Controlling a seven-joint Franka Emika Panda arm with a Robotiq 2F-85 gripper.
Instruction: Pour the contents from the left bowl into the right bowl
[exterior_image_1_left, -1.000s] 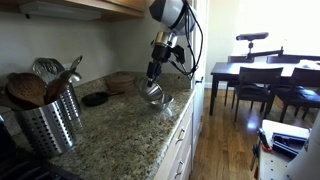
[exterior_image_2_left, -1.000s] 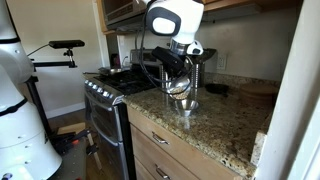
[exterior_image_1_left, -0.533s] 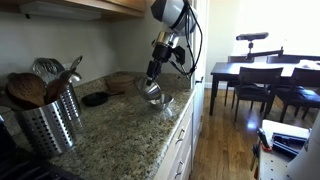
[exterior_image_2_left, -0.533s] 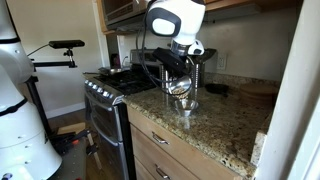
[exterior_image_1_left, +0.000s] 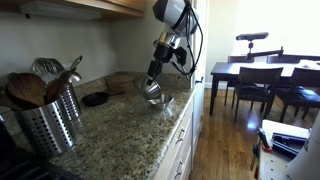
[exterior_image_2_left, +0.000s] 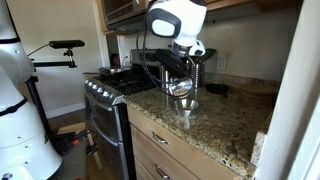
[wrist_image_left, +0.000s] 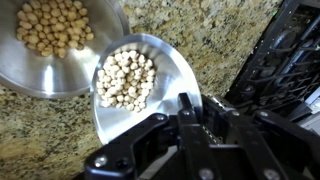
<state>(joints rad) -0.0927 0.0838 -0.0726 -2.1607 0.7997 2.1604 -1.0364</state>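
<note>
My gripper (wrist_image_left: 190, 115) is shut on the rim of the left bowl (wrist_image_left: 150, 95), a shiny steel bowl held tilted just above the counter, with pale round pieces (wrist_image_left: 125, 78) inside. The right bowl (wrist_image_left: 40, 70), also steel, sits on the granite just beyond it and holds more of the same pieces (wrist_image_left: 52, 25). In both exterior views the held bowl (exterior_image_1_left: 152, 90) (exterior_image_2_left: 181, 88) hangs under the gripper (exterior_image_1_left: 155, 72) (exterior_image_2_left: 178, 72). An exterior view shows the right bowl (exterior_image_2_left: 186, 104) on the counter below it.
A flat black dish (exterior_image_1_left: 95, 99) lies near the wall. A perforated steel utensil holder (exterior_image_1_left: 45, 125) with wooden spoons stands on the counter. A black stove (exterior_image_2_left: 108, 88) adjoins the counter. The counter edge (exterior_image_1_left: 178, 118) drops to a wooden floor with a dining table (exterior_image_1_left: 262, 72).
The arm and the held bowl have shifted only very slightly. The bowl stays gripped and tilted over the other bowl.
</note>
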